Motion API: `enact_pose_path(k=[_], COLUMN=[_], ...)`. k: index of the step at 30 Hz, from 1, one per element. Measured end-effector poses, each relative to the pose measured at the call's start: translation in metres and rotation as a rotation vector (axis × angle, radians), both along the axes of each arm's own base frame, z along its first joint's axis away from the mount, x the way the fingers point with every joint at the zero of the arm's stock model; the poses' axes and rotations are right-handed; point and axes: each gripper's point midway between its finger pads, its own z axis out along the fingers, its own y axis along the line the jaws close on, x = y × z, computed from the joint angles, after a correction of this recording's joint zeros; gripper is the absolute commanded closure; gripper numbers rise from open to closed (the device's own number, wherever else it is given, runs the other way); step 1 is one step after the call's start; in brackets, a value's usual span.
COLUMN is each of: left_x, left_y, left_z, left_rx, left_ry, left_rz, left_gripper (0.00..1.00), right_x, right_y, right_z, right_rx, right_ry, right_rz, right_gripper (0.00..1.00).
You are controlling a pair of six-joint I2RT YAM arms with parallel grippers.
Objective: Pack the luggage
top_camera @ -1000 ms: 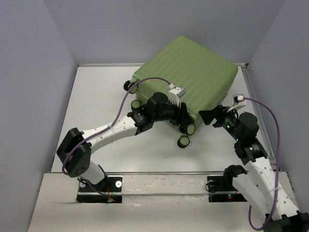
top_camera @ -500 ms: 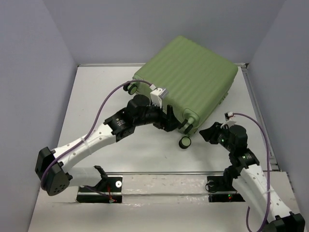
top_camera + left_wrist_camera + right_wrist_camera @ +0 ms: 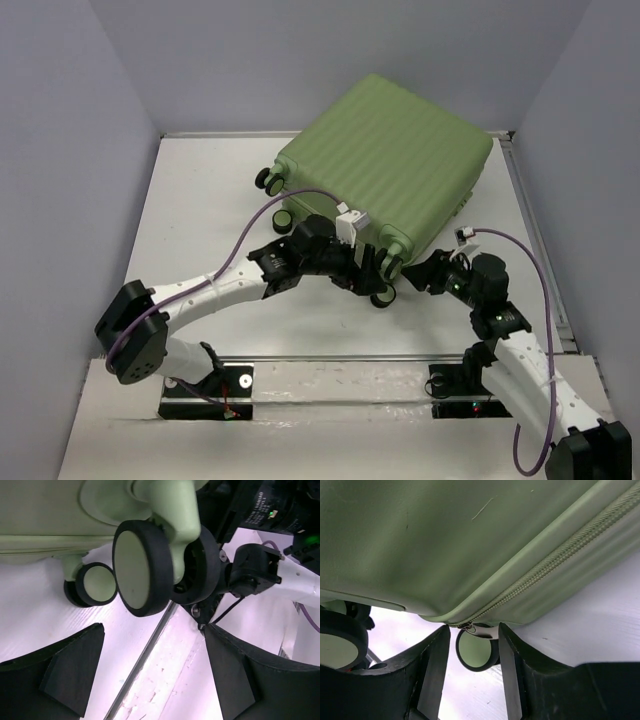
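The left gripper (image 3: pixel 153 630) hangs with its black fingers spread wide and nothing between them, just short of the nearest corner wheel (image 3: pixel 145 567) of the luggage (image 3: pixel 395 160). The right gripper (image 3: pixel 474 635) sits low against the same corner from the other side. Its fingers stand a narrow gap apart, gripping nothing, and the zipper pull (image 3: pixel 467 626) dangles just above them.

The two wrists crowd that one corner, close to each other. A purple cable (image 3: pixel 250 235) loops over the left arm, beside the wheel row.

The luggage lies flat and zipped shut on the white table (image 3: pixel 210 200), ribbed shell up, pushed toward the far right wall. It is turned askew. Its wheeled end faces the near left and the body runs away toward the far right corner.
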Motion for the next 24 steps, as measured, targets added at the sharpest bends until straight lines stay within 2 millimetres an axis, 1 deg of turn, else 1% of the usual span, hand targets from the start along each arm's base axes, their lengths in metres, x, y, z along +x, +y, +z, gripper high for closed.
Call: enact_pose_path(k=[5,7,14,17,18,20,21,22,23,24], left_x=[-0.006,-0.006,-0.001,0.002,0.004,0.007,0.008,0.008,0.001,-0.003], left_y=[-0.010,-0.013,-0.027,-0.032,-0.033,-0.037,-0.038,-0.040,-0.038,-0.039], left_z=[0.008,0.011,0.012,0.009,0.010,0.008,0.008,0.006,0.004,0.005], left_rx=[-0.044,-0.057,-0.062,-0.053,-0.050,-0.040,-0.038,-0.033,-0.022,-0.022], left_ry=[-0.003,-0.006,-0.002,0.004,0.005,0.008,0.007,0.014,0.039,0.041], left_rz=[-0.029,-0.035,-0.046,-0.045,-0.045,-0.045,-0.045,-0.050,-0.079,-0.093], left_gripper=[0.07,0.07,0.09,0.14,0.21,0.31,0.42,0.51,0.59,0.72], right_x=[-0.002,-0.001,0.004,0.005,0.005,0.006,0.006,0.006,0.005,0.005], right_y=[0.007,0.008,0.009,0.012,0.012,0.014,0.014,0.014,0.016,0.016], right_z=[0.000,-0.003,-0.019,-0.025,-0.027,-0.026,-0.025,-0.024,-0.023,-0.022], right_rx=[0.005,0.003,-0.026,-0.041,-0.047,-0.056,-0.061,-0.065,-0.068,-0.071], right_ry=[0.001,0.012,0.058,0.074,0.074,0.060,0.053,0.046,0.039,0.031], right_rz=[0.034,0.041,0.033,0.038,0.037,0.033,0.033,0.033,0.035,0.028], right_gripper=[0.50,0.50,0.57,0.62,0.64,0.71,0.79,0.81,0.83,0.87])
